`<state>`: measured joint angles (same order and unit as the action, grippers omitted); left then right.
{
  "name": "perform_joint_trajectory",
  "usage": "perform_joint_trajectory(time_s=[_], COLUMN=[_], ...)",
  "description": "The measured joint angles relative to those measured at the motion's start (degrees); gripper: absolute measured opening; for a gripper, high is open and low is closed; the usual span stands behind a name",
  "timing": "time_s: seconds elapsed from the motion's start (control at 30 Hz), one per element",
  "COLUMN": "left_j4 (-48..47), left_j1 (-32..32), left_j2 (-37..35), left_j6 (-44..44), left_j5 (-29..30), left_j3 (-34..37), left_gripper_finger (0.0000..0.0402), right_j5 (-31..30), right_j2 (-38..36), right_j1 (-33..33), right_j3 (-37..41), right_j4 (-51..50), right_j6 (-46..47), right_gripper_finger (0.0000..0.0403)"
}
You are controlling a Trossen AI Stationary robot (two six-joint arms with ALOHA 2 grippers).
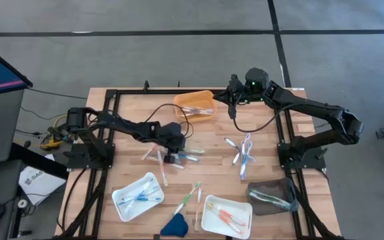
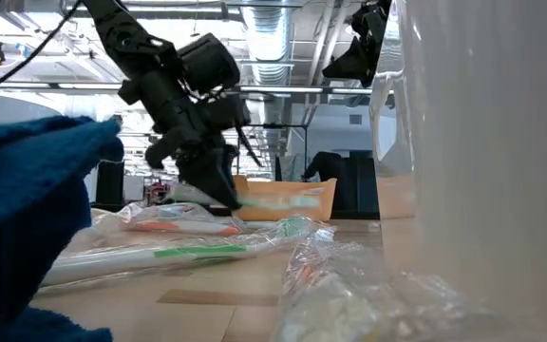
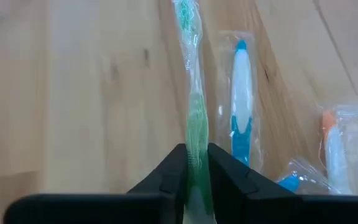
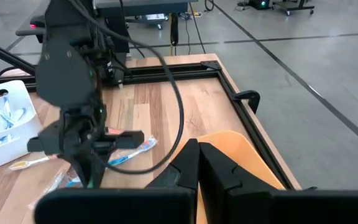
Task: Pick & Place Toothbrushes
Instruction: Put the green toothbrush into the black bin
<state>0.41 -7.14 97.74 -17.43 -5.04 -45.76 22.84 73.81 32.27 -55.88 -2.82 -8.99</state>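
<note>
The left gripper [image 1: 177, 155] is low over the middle of the wood table [image 1: 132, 113], and its two fingers [image 3: 166, 177] are clamped on a green toothbrush [image 3: 194, 118] in clear wrap. In the left wrist view the brush sticks out straight between the fingers. Just beside it lies a blue toothbrush [image 3: 241, 106], and a bit further an orange one [image 3: 333, 146], both wrapped, both on the wood.

The right gripper [image 1: 234, 100] is near the back of the table, next to the orange tray [image 1: 195, 103], fingers pressed together, holding nothing.

Around the left gripper: some pink and white brushes [image 1: 155, 159] lie loose on its left side, very near the arm. A second loose pile [image 1: 243, 155] is on the right of centre, well apart from it. At the front there is a white tray [image 1: 120, 197] with blue brushes, another white tray [image 1: 209, 223] with orange ones, a grey tray [image 1: 272, 197] at the front right, and a dark-blue wedge [image 1: 175, 227] between the white trays. Two more brushes [image 1: 193, 198] lie btw. the wedge and the centre.

A black frame [image 1: 112, 93] runs along the back edge and down both sides. A cable [image 4: 173, 93] hangs from the left arm over the table. Bare wood is in the centre strip between the two piles, and behind the left gripper towards the orange tray.
</note>
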Motion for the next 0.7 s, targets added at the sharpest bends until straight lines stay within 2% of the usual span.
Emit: perform_joint_trajectory(time_s=[0.43,0.7], left_j4=[1.9,10.0], left_j1=[0.0,0.0], left_j2=[-13.8,-19.1], left_j6=[3.3,4.3], left_j5=[1.1,0.1], left_j3=[0.0,0.0], left_gripper_finger=[0.0017,0.0017], right_j5=[-0.2,-0.2], right_j2=[0.0,0.0], right_j1=[0.0,-0.8], right_j3=[0.0,0.0], right_j4=[-0.1,0.2], right_j6=[0.0,-0.1], right_gripper_finger=[0.0000,0.0000])
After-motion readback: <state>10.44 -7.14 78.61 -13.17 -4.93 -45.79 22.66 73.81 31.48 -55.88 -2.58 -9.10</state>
